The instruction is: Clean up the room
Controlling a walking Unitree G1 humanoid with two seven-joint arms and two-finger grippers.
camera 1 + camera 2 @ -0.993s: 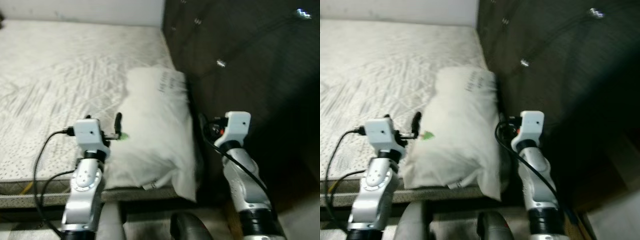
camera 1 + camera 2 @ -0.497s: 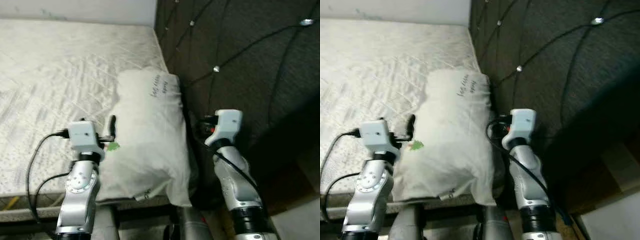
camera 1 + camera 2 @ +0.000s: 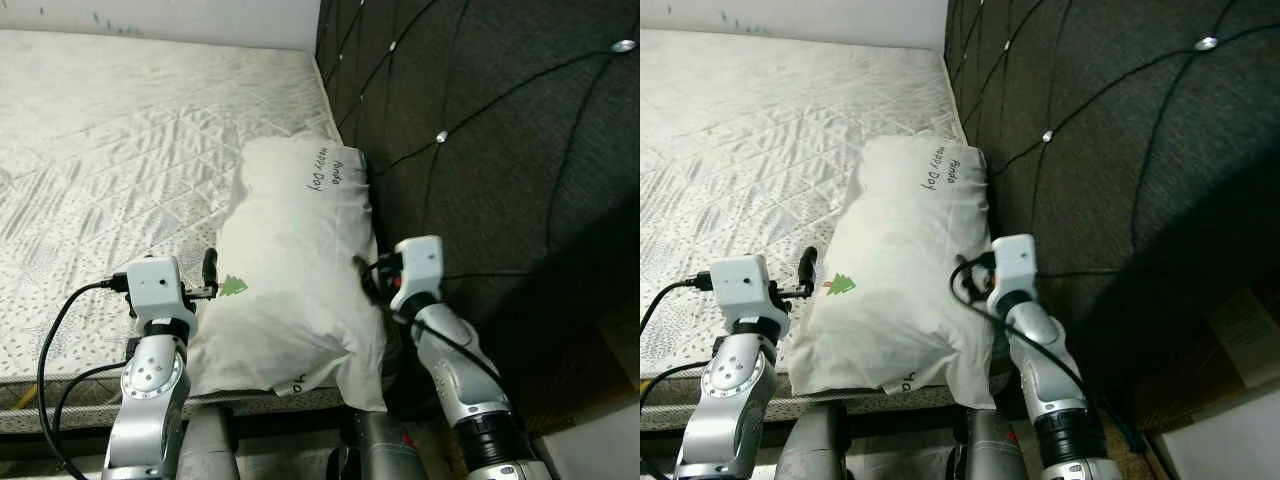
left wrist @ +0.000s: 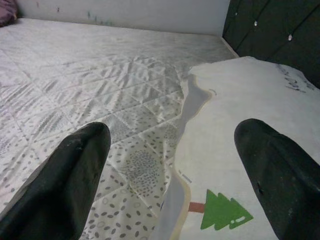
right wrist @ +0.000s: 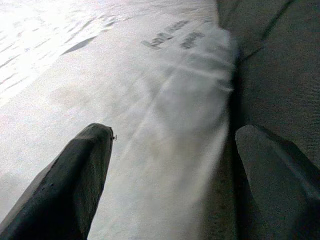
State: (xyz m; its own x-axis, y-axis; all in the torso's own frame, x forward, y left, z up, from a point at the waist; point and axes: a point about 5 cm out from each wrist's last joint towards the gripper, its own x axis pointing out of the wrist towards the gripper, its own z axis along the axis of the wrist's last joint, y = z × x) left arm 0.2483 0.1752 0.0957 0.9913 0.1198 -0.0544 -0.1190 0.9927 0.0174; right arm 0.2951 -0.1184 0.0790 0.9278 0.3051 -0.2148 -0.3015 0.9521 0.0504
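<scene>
Both my grippers sit at the pillow on the bed, one on each side.

Largest first: I see the bed (image 3: 120, 150) with its quilted mattress, then the dark tufted headboard (image 3: 500, 150), then the white pillow (image 3: 295, 270) lying against that headboard at the bed's near edge. My left gripper (image 4: 175, 160) has its fingers apart over the pillow's left edge; my right gripper (image 5: 170, 165), fingers also apart, straddles the pillow's headboard side.

The right gripper (image 3: 368, 282) has moved in against the pillow's (image 3: 290, 270) headboard-side edge.
</scene>
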